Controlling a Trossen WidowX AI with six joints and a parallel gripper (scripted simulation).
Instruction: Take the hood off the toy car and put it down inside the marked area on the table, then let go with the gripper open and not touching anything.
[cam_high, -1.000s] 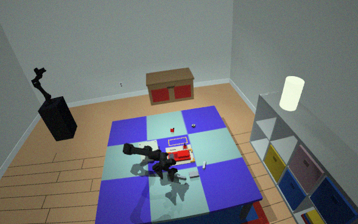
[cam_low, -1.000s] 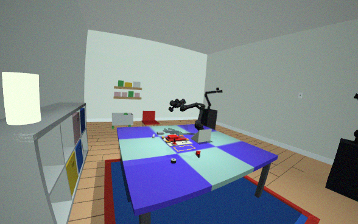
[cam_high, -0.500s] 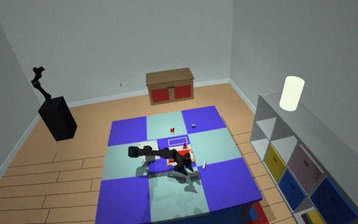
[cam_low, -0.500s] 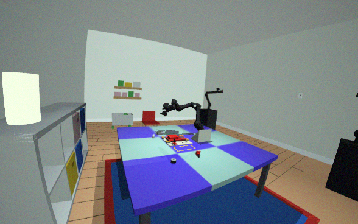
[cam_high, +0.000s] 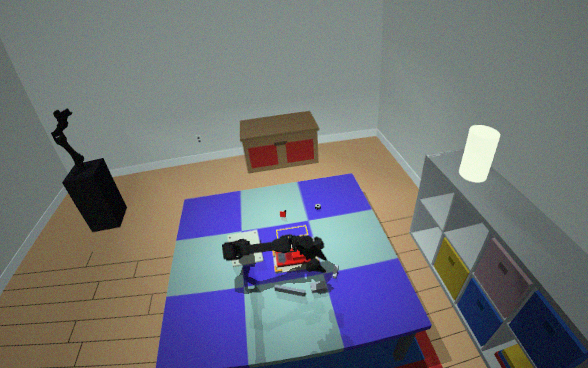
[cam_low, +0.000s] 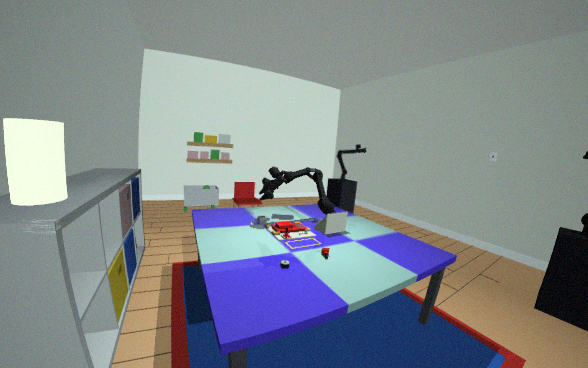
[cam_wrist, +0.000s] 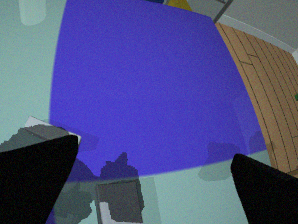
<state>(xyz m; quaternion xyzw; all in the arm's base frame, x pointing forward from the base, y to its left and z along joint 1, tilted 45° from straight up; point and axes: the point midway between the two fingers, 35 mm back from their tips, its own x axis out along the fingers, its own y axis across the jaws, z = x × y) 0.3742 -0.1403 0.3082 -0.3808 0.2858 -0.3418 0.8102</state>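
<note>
The toy car (cam_high: 299, 258) (cam_low: 284, 226) is a small red shape on a pale board, partly hidden under the arm in the top view. Its hood cannot be told apart from the rest of the red body. The marked area is a thin yellow outline (cam_high: 292, 228) (cam_low: 306, 246) beside the car's board; no object shows inside it in the exterior view. My gripper (cam_high: 326, 265) (cam_low: 265, 196) (cam_wrist: 156, 148) is open and empty, raised above the table on the far side of the car from the arm's base. The car is not in the wrist view.
A grey block (cam_high: 318, 286) (cam_wrist: 120, 200) and a grey bar (cam_high: 290, 290) lie beside the car's board. A small white piece (cam_high: 336, 271) lies near the gripper's side. A small red block (cam_high: 283, 214) (cam_low: 325, 251) and a black-and-white round piece (cam_high: 318, 206) (cam_low: 284, 264) lie beyond the outline.
</note>
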